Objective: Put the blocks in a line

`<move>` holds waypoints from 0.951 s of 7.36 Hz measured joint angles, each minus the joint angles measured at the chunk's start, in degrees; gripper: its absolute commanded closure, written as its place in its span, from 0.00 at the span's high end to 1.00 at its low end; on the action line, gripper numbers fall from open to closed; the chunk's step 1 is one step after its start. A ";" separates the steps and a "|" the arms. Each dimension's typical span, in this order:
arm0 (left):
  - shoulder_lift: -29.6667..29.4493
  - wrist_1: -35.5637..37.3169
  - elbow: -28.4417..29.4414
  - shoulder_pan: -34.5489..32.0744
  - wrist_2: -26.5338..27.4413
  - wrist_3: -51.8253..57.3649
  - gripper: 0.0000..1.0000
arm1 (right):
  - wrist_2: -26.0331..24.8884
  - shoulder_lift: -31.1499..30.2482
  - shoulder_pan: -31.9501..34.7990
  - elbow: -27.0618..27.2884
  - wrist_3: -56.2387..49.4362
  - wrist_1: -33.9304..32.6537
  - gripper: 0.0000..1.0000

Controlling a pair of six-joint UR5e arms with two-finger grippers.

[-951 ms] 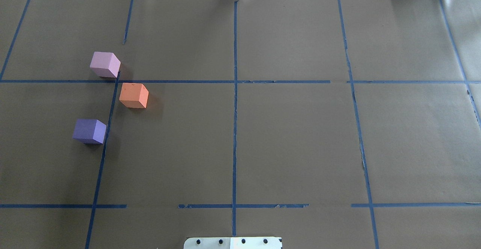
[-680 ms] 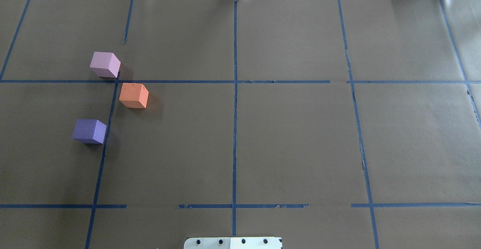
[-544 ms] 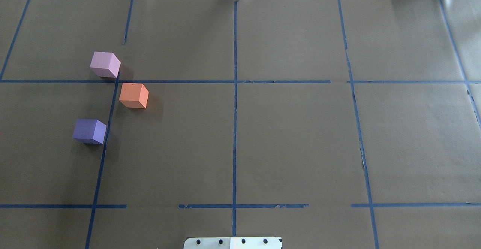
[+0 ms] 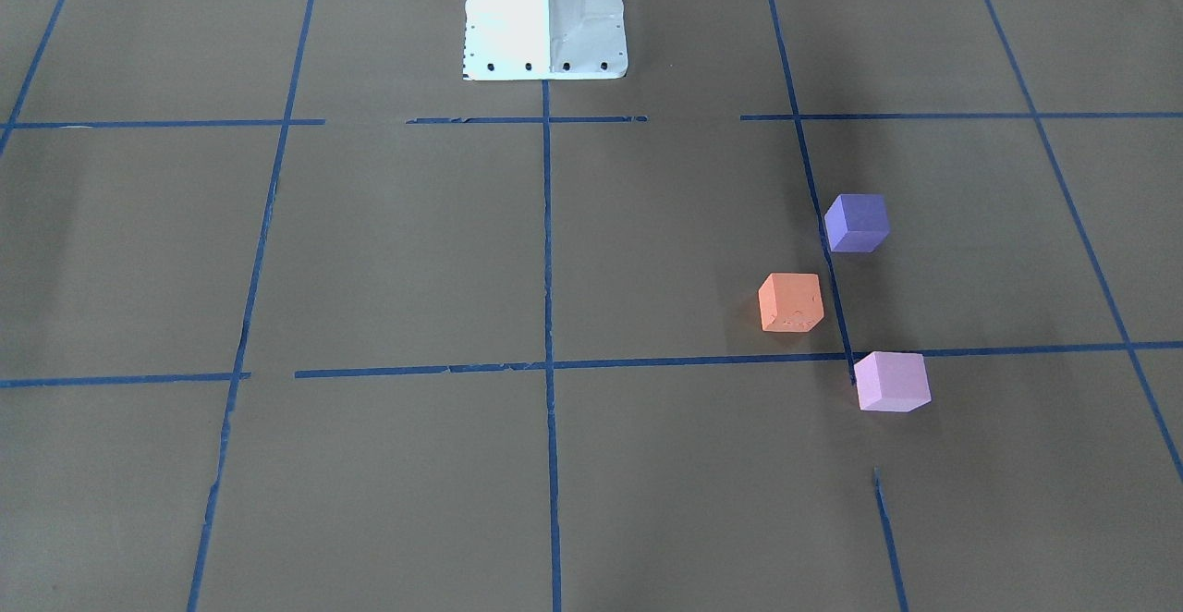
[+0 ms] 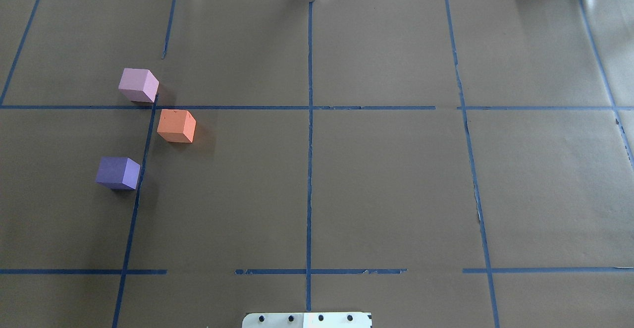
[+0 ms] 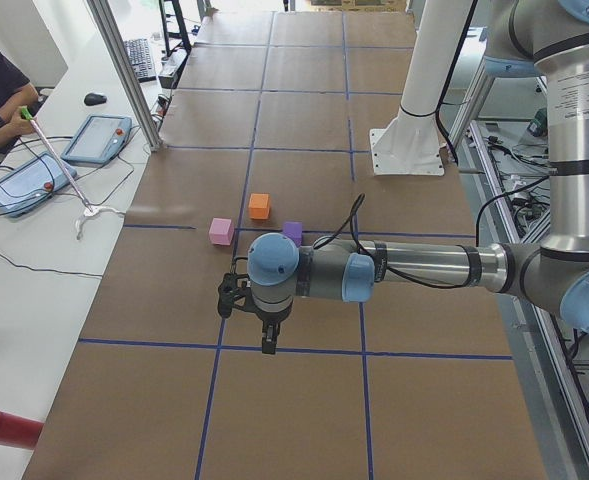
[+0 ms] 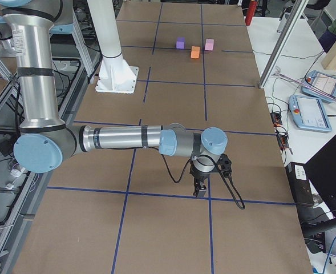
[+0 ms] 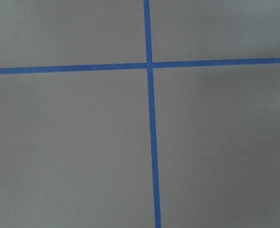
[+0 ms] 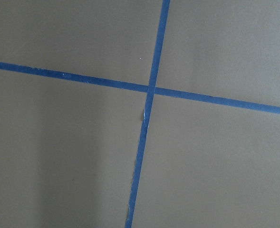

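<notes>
I see three blocks on the robot's left side of the table (image 5: 346,194). The far block (image 5: 138,84), the middle block (image 5: 176,126) and the near block (image 5: 118,173) sit close together but apart. The middle block lies right of a tape line (image 5: 132,219). The other two lie just left of it.
</notes>
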 measured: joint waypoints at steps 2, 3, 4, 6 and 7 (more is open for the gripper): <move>-6.03 -0.01 -0.38 4.24 0.91 -7.10 1.00 | 0.00 0.00 0.00 0.00 0.00 0.00 1.00; -9.57 0.03 -0.40 8.33 1.11 -10.24 1.00 | 0.00 0.00 0.00 0.00 0.00 0.00 1.00; -12.48 -0.07 -0.39 12.45 1.18 -13.07 1.00 | 0.00 0.00 0.00 0.00 0.00 0.00 1.00; -16.88 -1.82 -0.39 19.71 1.22 -19.79 1.00 | 0.00 0.00 0.00 0.00 0.00 0.00 1.00; -19.29 -3.60 -0.20 23.61 1.70 -24.29 1.00 | 0.00 0.00 0.00 0.00 0.00 0.00 1.00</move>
